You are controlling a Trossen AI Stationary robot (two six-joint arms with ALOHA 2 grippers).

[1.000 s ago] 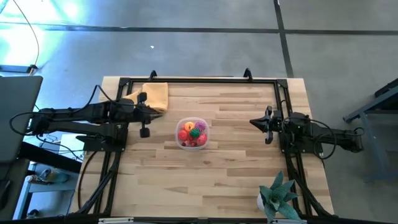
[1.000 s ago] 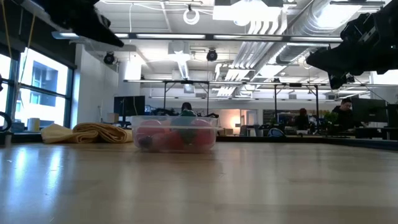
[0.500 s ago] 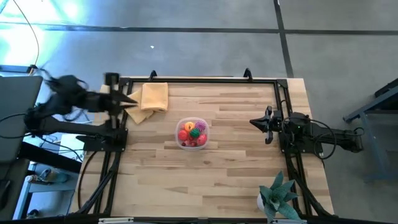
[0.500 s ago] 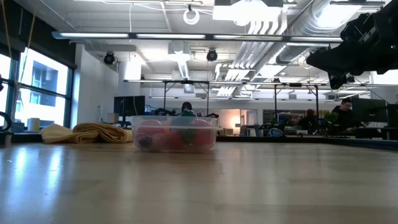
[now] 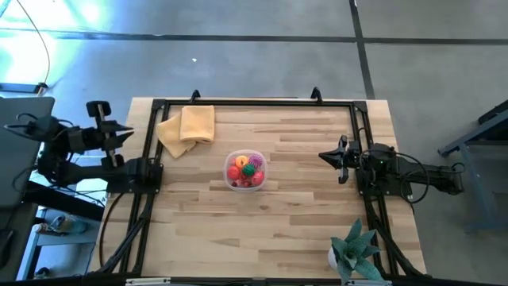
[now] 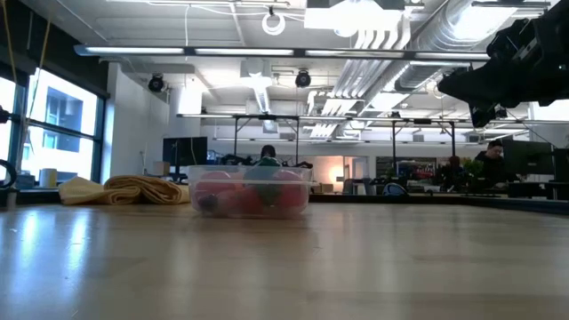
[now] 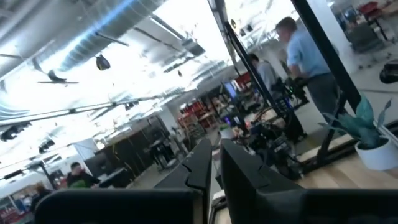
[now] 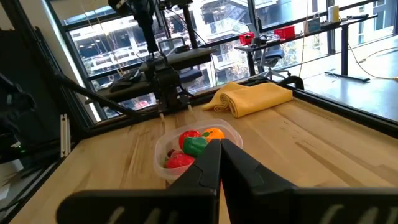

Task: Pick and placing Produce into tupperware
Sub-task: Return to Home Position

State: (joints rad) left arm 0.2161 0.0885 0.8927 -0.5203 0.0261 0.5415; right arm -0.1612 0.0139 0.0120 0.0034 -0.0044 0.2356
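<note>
the clear tupperware tub (image 5: 244,153) stood near the middle of the wooden table (image 5: 278,226), a little toward the left arm's side. the toy produce (image 5: 243,170) lay heaped inside it: red and pink pieces with an orange one and a green one among them. no piece lay on the bare wood around it. in the low view the tub (image 6: 249,171) sat flat on the tabletop, its reddish load showing through the wall.

the left gripper (image 5: 125,133) hung off the table's left edge, outside the black frame and well apart from the tub, pointing toward the table. its own wrist view looked over the room, and its two dark fingers (image 7: 200,167) were drawn together with only a thin slit between them, gripping nothing.

the right gripper (image 5: 325,156) waited over the table's right side, aimed at the tub but well apart from it. in its wrist view its fingers (image 8: 208,163) were closed against each other, empty, with the tub (image 8: 163,167) and the produce (image 8: 194,145) beyond them.

a folded yellow-orange cloth (image 5: 189,125) lay at the far left corner, apart from the tub. a spiky green potted plant (image 5: 353,246) stood at the near right corner. a person in a light blue shirt (image 7: 303,55) showed in the room beyond.
</note>
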